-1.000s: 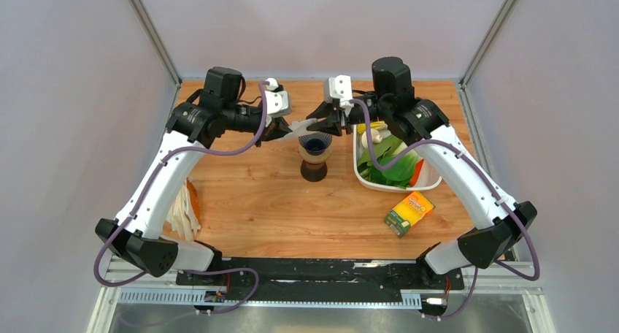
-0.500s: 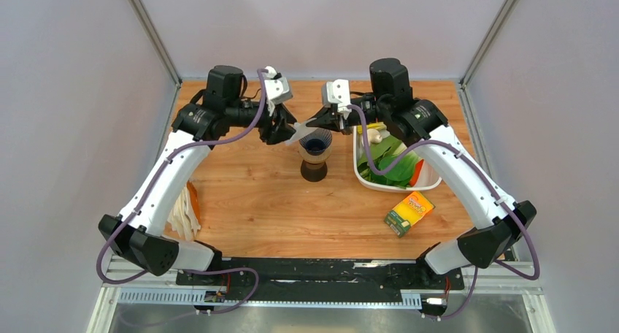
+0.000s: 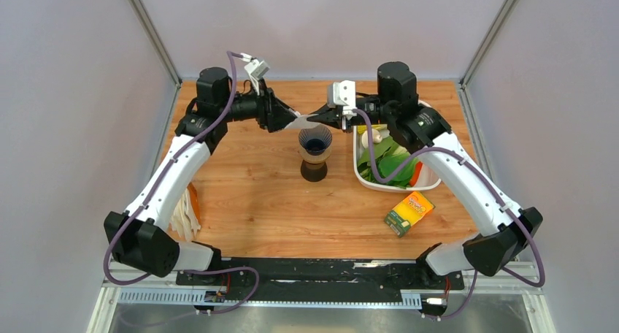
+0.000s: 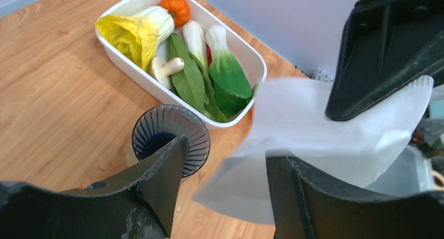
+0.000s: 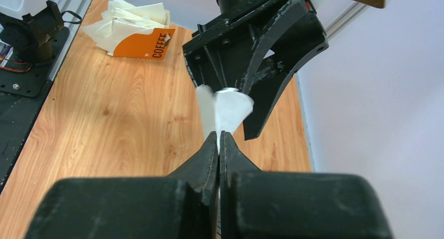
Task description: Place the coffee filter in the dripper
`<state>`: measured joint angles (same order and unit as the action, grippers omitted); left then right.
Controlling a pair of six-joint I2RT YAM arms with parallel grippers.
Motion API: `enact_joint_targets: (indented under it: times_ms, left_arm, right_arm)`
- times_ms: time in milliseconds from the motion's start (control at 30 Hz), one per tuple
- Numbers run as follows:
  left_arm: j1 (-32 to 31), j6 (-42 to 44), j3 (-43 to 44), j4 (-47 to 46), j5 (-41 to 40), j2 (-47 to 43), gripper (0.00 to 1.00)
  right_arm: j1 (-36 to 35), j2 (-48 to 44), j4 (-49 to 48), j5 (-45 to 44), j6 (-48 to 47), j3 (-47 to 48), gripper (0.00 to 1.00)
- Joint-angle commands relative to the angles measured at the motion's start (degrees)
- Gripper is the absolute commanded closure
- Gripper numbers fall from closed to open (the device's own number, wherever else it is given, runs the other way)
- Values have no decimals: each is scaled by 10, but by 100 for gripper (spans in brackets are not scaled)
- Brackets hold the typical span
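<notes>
The white coffee filter (image 3: 302,120) hangs in the air just above and behind the dripper (image 3: 314,153), which stands upright on the wood table. My right gripper (image 3: 317,118) is shut on the filter's right edge; its wrist view shows the paper (image 5: 226,109) pinched between the closed fingertips (image 5: 219,137). My left gripper (image 3: 288,119) faces it from the left and is open. In the left wrist view the filter (image 4: 314,118) spreads across the gap beside my left gripper's right finger (image 4: 293,192). The dripper's ribbed mouth (image 4: 193,131) sits below, partly behind the left finger.
A white tub (image 3: 363,175) of toy vegetables stands right of the dripper, its rim (image 4: 131,71) clear in the left wrist view. A yellow-green box (image 3: 409,212) lies in front of it. An orange holder with spare filters (image 5: 141,40) is at the table's left edge (image 3: 187,210).
My left gripper has opened, let go of the filter and rolled its wrist. My right gripper has shut on the filter's right edge and now holds it alone.
</notes>
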<state>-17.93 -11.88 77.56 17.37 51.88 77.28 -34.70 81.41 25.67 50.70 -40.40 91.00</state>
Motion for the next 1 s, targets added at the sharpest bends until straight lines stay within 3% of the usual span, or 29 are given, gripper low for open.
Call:
enact_joint_targets:
  times_ms: [0,100,433,800,967]
  left_arm:
    - [33,-190,-41,-171,37,-21,33]
    - [45,-234,-51,-198,48,-22,33]
    - [42,-219,-59,-202,68,-34,36]
    - [3,-30,-24,-109,64,-33,33]
    - [1,-18,-20,-123,57,-30,37]
  right_arm:
    - [3,-30,-57,-1,21,-11,100]
    - [5,-35,-68,-13,35,-18,100]
    - [3,-29,-113,-24,65,-28,100]
    - [1,-8,-128,40,112,-12,100]
    - [-1,-8,-128,63,125,-20,100]
